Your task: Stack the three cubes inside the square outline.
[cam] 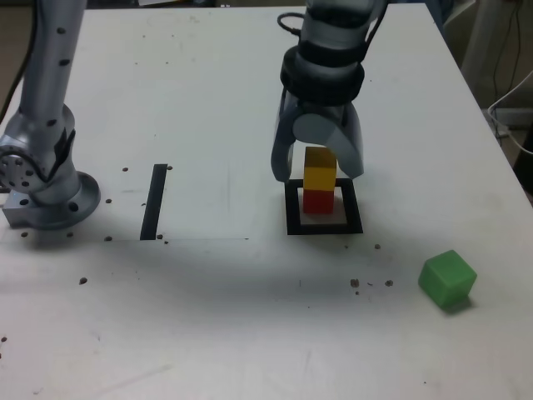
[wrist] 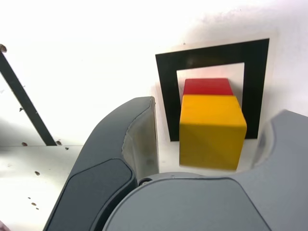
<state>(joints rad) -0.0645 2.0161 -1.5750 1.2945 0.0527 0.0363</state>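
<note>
The yellow cube [cam: 320, 167] [wrist: 211, 130] rests on top of the red cube [cam: 316, 202] [wrist: 207, 86], and both stand inside the black square outline [cam: 293, 208] [wrist: 166, 91]. My gripper [cam: 318, 173] [wrist: 211, 115] hangs over this stack, open, one finger on each side of the yellow cube. In the wrist view a thin gap shows between each finger and the cube. The green cube [cam: 447, 279] lies alone on the table, toward the exterior view's right and nearer the front than the outline.
A straight black strip [cam: 154, 202] [wrist: 24, 106] lies on the white table on the exterior view's left. The arm's base [cam: 42, 167] stands beyond it at the far left. Small dark specks dot the tabletop.
</note>
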